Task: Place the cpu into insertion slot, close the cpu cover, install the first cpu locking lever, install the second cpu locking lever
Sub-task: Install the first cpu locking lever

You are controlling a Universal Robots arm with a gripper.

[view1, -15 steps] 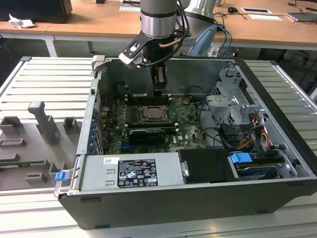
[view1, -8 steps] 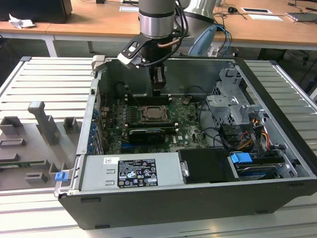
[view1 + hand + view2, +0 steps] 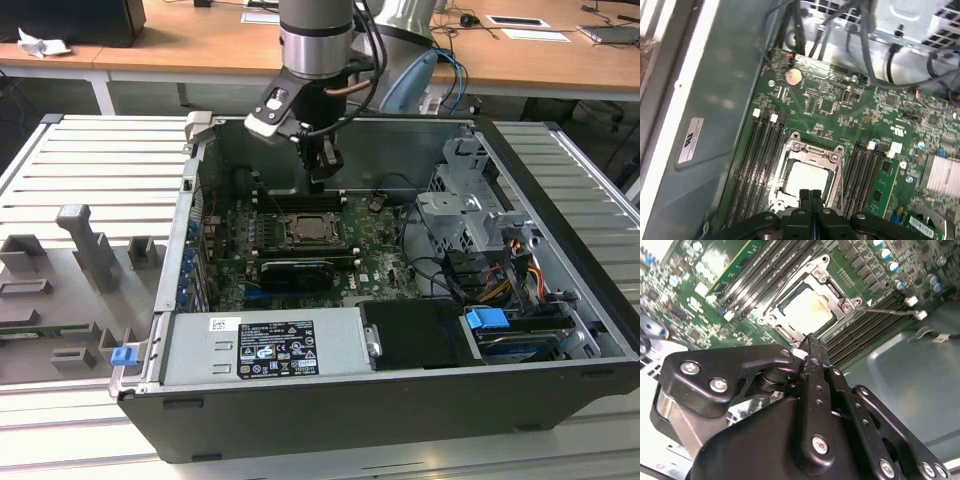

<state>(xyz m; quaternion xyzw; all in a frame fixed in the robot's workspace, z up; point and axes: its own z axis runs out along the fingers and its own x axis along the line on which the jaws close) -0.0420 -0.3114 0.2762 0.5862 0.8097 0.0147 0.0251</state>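
So, step in hand: I'd call it the lever stage. The cpu [image 3: 807, 310] sits flat in the insertion slot [image 3: 293, 238]. The cpu cover [image 3: 782, 175] looks folded down around it, with the beige face showing through the window.
Claw: my gripper [image 3: 811, 196] has its two fingers pinched right together with nothing between them. It hangs over the insertion slot's edge, and going by the exterior view it's up off it.
Lever: in the second wrist view a thin metal rod [image 3: 890, 311] runs out from a corner of the insertion slot across the memory slots [image 3: 865, 327]. My guess is that's a locking lever not hooked down yet. I can't make out a second one.
What the move needs: closed tips on the rod's far end, pressed down and tucked under its catch, staying off the cpu face.
Counts: one cpu, one insertion slot, one cpu cover, one gripper, one rod that I can see.
Also counted: two banks of memory slots, one on either side of the insertion slot. One coin cell [image 3: 793, 76] and one finned heatsink [image 3: 940, 175], both well apart from the insertion slot.
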